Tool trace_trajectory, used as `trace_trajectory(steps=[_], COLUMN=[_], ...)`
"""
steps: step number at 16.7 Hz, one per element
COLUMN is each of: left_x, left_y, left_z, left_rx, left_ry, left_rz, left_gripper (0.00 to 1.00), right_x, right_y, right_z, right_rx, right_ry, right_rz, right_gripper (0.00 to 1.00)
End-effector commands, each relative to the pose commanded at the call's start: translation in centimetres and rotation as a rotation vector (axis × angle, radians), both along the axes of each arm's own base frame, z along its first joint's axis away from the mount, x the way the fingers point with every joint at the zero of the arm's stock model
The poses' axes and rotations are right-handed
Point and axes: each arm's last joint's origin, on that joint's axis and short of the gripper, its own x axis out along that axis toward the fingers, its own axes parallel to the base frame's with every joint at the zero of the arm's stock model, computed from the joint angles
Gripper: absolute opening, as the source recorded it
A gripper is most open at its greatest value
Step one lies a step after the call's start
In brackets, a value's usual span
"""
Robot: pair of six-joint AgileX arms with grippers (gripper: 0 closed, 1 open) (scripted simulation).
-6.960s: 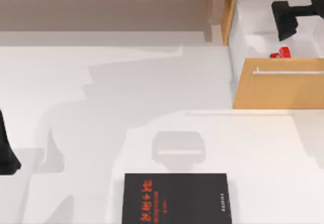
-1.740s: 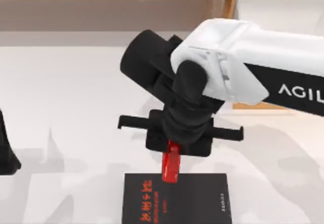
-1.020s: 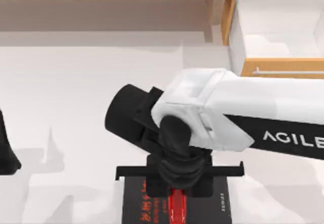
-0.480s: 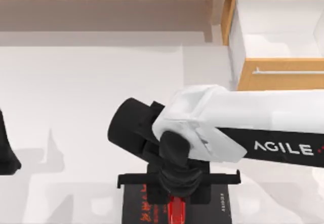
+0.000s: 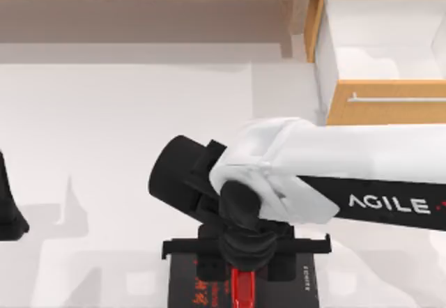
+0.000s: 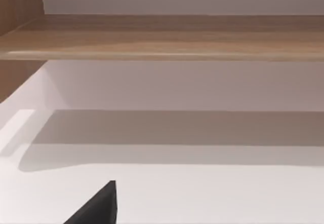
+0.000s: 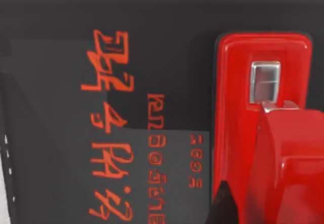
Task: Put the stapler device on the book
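Note:
The black book [image 5: 309,285] with red characters lies at the table's front edge, and its cover [image 7: 101,57] is seen close up in the right wrist view. The red stapler device [image 5: 242,288] lies lengthwise on the cover, right of the red characters [image 7: 109,133]. Its red body [image 7: 263,133] and metal tab sit flat against the book. My right gripper [image 5: 243,272] hangs straight over the book, opened a little to let go of the stapler, with one dark fingertip [image 7: 223,206] at the stapler's side. My left gripper [image 5: 8,214] is parked at the table's far left edge.
An open wooden drawer [image 5: 383,102] with a white inside juts out at the back right. A wooden shelf [image 5: 146,1] runs along the back wall. The white right arm [image 5: 348,168] spans the table from the right edge to the book.
The right arm carried the stapler from the drawer to above the book and lowered it onto the cover. In the last half second it barely moved. The left arm stayed still.

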Motion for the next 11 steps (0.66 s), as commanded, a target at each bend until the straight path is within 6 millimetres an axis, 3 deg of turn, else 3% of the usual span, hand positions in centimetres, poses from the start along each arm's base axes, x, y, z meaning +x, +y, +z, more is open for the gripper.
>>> trace_trajectory(steps=[5, 11], left_x=[0.0, 0.0], left_y=[0.0, 0.0], left_z=[0.0, 0.0], left_rx=[0.0, 0.0], left_ry=[0.0, 0.0], left_rz=[0.0, 0.0], left_gripper=[1.0, 1.0], right_x=[0.0, 0.0], right_y=[0.0, 0.0], right_z=[0.0, 0.0], right_rx=[0.0, 0.0], right_ry=[0.0, 0.0], right_rz=[0.0, 0.0], right_gripper=[0.98, 1.0])
